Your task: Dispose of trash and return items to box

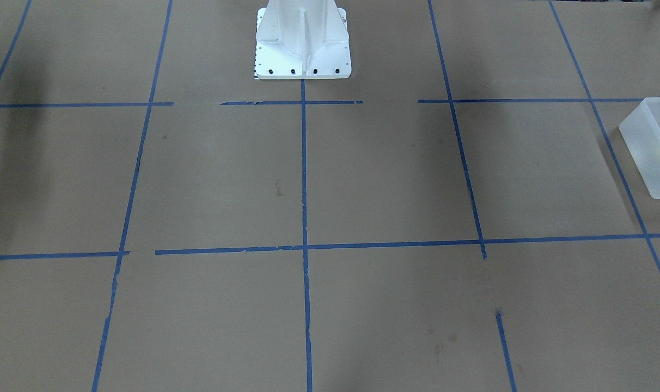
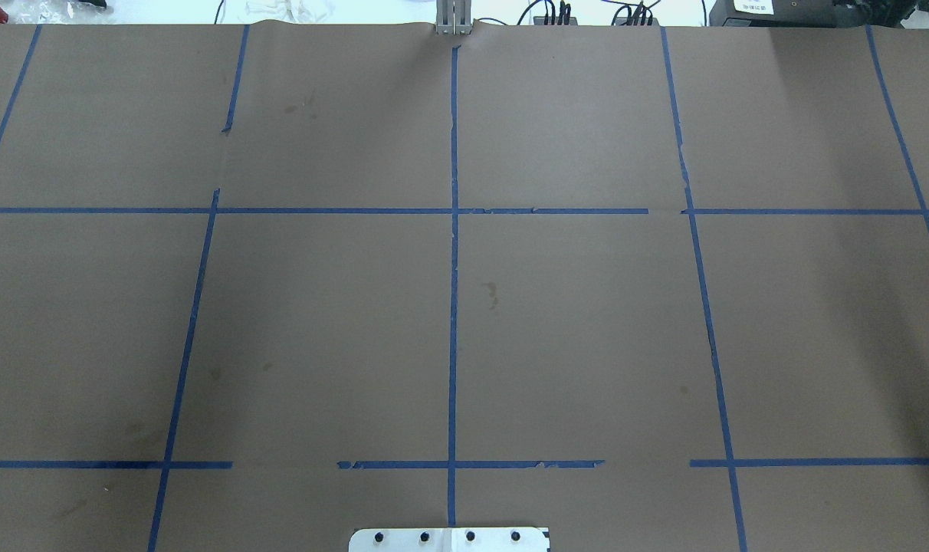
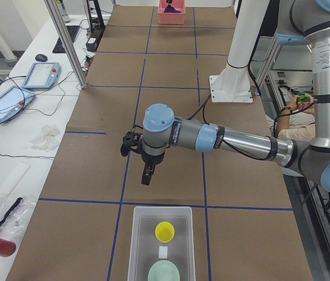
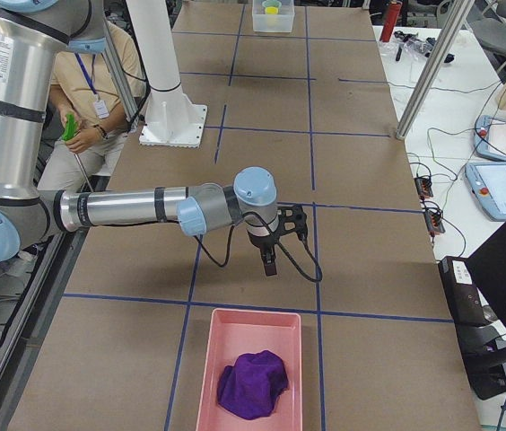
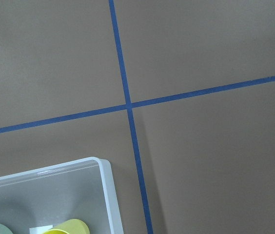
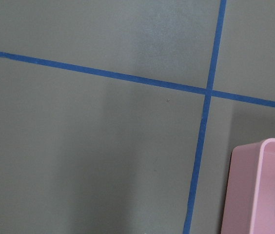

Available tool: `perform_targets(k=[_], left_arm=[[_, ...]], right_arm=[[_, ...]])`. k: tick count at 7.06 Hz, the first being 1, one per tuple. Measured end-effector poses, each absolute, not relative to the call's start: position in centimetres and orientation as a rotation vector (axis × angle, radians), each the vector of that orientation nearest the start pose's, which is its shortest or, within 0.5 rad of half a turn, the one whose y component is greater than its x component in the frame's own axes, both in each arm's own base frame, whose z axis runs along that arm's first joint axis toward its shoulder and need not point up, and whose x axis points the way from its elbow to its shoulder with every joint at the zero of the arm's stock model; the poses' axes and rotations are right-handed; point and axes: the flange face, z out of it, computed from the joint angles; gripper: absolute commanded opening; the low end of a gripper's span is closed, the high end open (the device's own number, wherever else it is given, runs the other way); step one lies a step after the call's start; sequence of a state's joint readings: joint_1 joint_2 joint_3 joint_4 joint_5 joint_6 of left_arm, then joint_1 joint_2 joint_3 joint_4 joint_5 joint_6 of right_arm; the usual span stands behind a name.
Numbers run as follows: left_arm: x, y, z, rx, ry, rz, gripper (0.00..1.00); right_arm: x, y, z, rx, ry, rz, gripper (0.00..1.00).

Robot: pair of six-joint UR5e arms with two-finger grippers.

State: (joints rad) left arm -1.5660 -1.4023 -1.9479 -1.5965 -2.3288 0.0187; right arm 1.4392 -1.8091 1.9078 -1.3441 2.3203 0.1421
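The frosted-white box (image 3: 161, 246) stands at the table's left end and holds the yellow cup (image 3: 165, 232) and the mint-green bowl (image 3: 164, 272), with a small white piece between them. The box also shows at the front view's right edge (image 1: 648, 147), and one corner of it shows in the left wrist view (image 5: 103, 170) with the cup (image 5: 67, 228). My left gripper (image 3: 147, 175) hangs above the table just short of the box. My right gripper (image 4: 269, 260) hangs above the table just short of a pink bin. I cannot tell whether either is open or shut.
The pink bin (image 4: 251, 373) at the table's right end holds a purple cloth (image 4: 253, 384). The white pedestal base (image 1: 303, 43) stands at the robot's side. Blue tape lines cross the brown table. A person (image 4: 100, 81) sits beside the robot.
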Motion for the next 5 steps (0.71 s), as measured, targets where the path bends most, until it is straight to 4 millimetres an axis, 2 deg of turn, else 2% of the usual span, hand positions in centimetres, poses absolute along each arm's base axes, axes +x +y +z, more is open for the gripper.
perform_targets(k=[2, 5], left_arm=[[-6.9, -43.0, 54.3, 0.243, 0.751, 0.100, 1.00], [-7.3, -43.6, 56.6, 0.200, 0.752, 0.075, 1.00]], right_arm=[[1.2, -41.6, 57.0, 0.217, -0.775, -0.112, 1.00], [1.5, -41.6, 56.8, 0.222, -0.783, -0.107, 1.00]])
